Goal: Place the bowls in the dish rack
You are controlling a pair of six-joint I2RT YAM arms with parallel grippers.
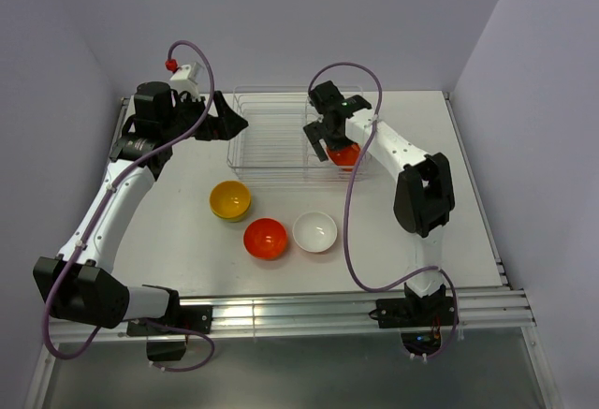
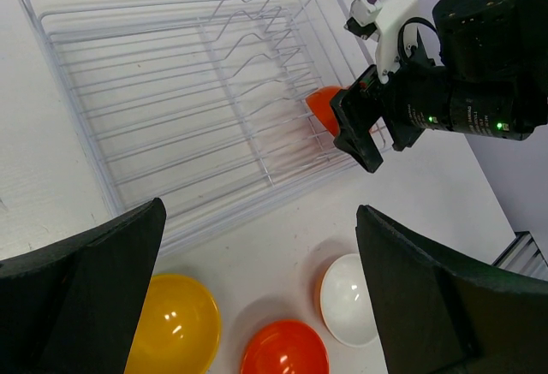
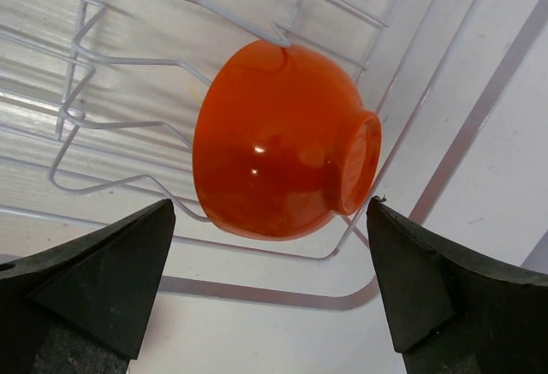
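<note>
In dish rack (image 1: 271,133): orange bowl (image 3: 282,143) on its side against ribs. Over it, right gripper (image 1: 328,142), jaws wide, not touching. Beside rack, left gripper (image 1: 223,121), open, empty. On table (image 1: 421,241): yellow bowl (image 1: 230,200), red-orange bowl (image 1: 266,239), white bowl (image 1: 314,232). Judged light, stiff, glossy-slippery; pinch across rim wall.

Robot lab cell: white table (image 1: 449,231) boxed in by plain pale walls (image 1: 374,16), aluminium rail (image 1: 309,311) on near edge, left arm (image 1: 108,208) and right arm (image 1: 421,194) bolted there, cable (image 1: 347,231) looping loose.
</note>
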